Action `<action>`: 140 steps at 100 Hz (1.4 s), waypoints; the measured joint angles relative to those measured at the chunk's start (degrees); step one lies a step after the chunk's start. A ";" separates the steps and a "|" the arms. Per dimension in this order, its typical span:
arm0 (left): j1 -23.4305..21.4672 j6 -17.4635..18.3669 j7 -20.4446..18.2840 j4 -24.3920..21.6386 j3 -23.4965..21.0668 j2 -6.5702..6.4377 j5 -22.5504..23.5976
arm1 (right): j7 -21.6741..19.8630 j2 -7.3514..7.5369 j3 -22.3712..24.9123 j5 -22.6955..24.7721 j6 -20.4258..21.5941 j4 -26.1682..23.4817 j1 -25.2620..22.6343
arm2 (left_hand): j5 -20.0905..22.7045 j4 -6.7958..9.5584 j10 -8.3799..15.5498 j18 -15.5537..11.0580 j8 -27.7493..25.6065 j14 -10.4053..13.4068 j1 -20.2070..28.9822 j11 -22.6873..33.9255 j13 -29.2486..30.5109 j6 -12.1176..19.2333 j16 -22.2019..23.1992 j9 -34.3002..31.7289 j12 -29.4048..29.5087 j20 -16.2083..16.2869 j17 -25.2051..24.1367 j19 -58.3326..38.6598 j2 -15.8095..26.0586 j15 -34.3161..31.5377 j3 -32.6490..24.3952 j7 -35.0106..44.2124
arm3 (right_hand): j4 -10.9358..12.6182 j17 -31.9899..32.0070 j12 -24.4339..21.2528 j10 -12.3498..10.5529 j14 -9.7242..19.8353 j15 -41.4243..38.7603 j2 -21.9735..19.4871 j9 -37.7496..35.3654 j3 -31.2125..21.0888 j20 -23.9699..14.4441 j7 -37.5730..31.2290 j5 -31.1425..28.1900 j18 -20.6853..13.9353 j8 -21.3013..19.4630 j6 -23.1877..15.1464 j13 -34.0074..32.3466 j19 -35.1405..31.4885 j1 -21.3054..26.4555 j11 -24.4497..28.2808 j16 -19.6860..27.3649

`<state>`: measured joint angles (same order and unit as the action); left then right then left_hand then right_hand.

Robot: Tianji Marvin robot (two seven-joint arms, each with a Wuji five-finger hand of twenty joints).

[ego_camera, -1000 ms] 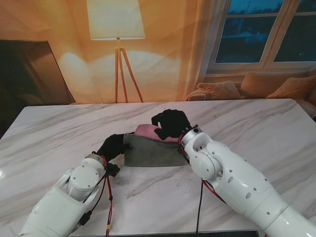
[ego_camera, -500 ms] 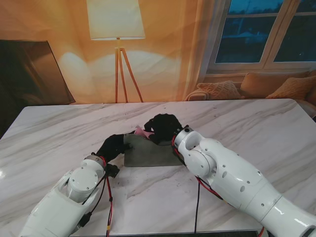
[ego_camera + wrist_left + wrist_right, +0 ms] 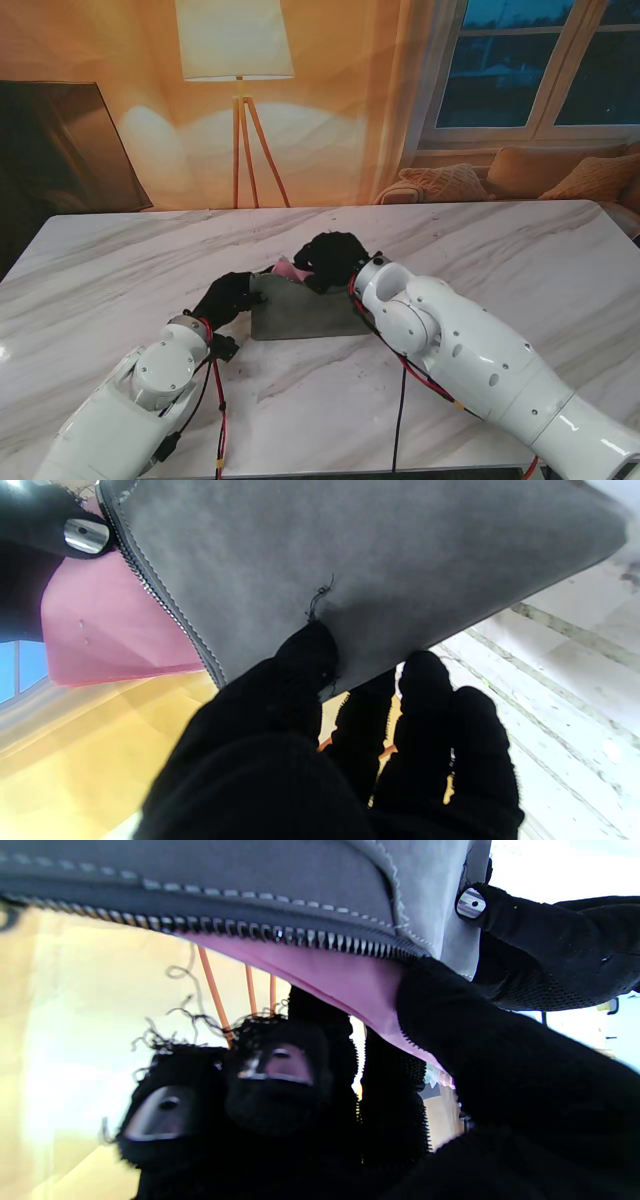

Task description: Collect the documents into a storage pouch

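Marble tabletop (image 3: 520, 260) with the grey storage pouch (image 3: 300, 312) held up above its centre, open zippered edge facing away from me. Right hand (image 3: 327, 260) (black-gloved) at the pouch mouth, fingers closed on the pink document (image 3: 289, 268); compared with one second earlier, the hand has shifted left and nearer the opening, and far less pink sheet shows outside the pouch. Left hand (image 3: 226, 296) pinches the pouch's left corner, thumb (image 3: 305, 655) on the upper face, unchanged from the earlier frames.
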<state>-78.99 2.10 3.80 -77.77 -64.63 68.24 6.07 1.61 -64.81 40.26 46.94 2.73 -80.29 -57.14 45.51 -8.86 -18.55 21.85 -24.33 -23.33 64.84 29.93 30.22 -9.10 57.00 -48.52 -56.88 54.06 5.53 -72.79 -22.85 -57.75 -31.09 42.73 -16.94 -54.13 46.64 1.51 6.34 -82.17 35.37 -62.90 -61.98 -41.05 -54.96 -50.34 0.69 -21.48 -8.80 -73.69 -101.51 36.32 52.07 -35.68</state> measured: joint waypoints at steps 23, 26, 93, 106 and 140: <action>0.10 0.69 -0.66 0.00 0.00 -0.31 0.72 | -0.97 0.60 2.22 2.15 0.86 -1.60 -1.24 | -0.04 0.00 0.01 -0.02 -0.51 0.00 0.09 0.01 0.00 -0.01 0.00 -0.01 -0.84 0.00 0.00 0.00 0.01 -0.06 0.04 0.38 | 0.16 -0.50 2.19 0.00 0.00 -2.73 -0.30 0.01 0.00 0.00 0.00 0.00 0.00 -0.60 0.21 0.00 -0.69 0.00 0.42 -0.71; 0.11 0.80 -0.66 0.00 0.01 -0.33 0.79 | -1.36 0.70 2.74 2.26 0.86 -2.02 -1.54 | -0.05 -0.01 0.01 -0.02 -0.51 0.00 0.09 0.02 0.00 -0.01 0.00 -0.01 -0.85 0.00 0.00 0.00 0.01 -0.06 0.04 0.38 | 0.17 -0.50 2.37 0.00 0.00 -2.75 -0.33 0.03 0.00 0.00 0.00 0.00 0.00 -0.61 0.30 0.00 -0.69 0.00 0.52 -0.73; 0.46 2.11 -0.81 -0.42 1.07 -0.46 0.79 | 5.46 1.14 5.97 3.95 3.16 -2.28 -4.38 | -0.06 -0.02 0.03 -0.05 -0.08 0.00 0.11 0.71 0.00 -0.01 0.62 -0.14 -1.36 -0.01 0.00 -0.09 0.00 -0.56 0.05 0.94 | 0.55 25.05 -5.03 -2.28 -2.00 26.12 -4.53 13.57 2.12 -3.47 1.39 4.78 0.54 0.27 -2.70 22.36 14.29 -6.08 -12.51 2.26; 0.22 1.96 -0.51 -0.54 1.07 -0.43 0.66 | 6.30 0.97 5.37 4.51 2.56 -1.57 -4.36 | -0.06 -0.02 0.03 -0.05 -0.08 0.00 0.11 0.72 0.00 -0.01 0.65 -0.13 -1.36 -0.01 0.00 -0.10 -0.01 -0.57 0.05 0.94 | 0.51 29.80 -8.02 -3.14 -1.93 34.63 -6.49 15.60 4.56 -3.50 2.06 7.28 0.57 0.26 -3.34 25.20 21.86 -2.27 -16.53 4.74; -0.47 1.36 -0.26 -1.48 0.66 -0.40 0.66 | 12.14 -0.03 5.15 5.00 1.17 0.39 -4.52 | -0.06 -0.02 0.03 -0.05 0.63 0.00 0.11 0.71 0.00 -0.01 0.65 -0.14 -1.36 -0.02 0.00 -0.13 -0.16 -0.54 0.03 0.96 | -0.05 6.69 -8.25 -0.28 -2.38 20.59 -9.05 8.12 10.11 0.51 9.27 4.23 1.66 -2.55 -0.74 6.45 8.21 6.73 -12.59 7.24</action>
<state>-79.46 3.45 3.55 -79.25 -63.97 67.84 6.73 13.75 -64.84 45.41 51.94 3.90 -79.89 -61.65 45.45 -8.87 -18.52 21.80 -23.70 -23.33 64.95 30.64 30.22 -9.11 57.65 -48.66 -58.24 54.05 5.52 -72.92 -23.02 -58.29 -31.06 43.69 -16.99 -47.44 38.39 1.23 3.96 -61.58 26.32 -54.78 -51.87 -40.54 -45.70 -46.11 2.35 -24.04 -9.54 -67.24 -93.30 43.05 39.47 -28.44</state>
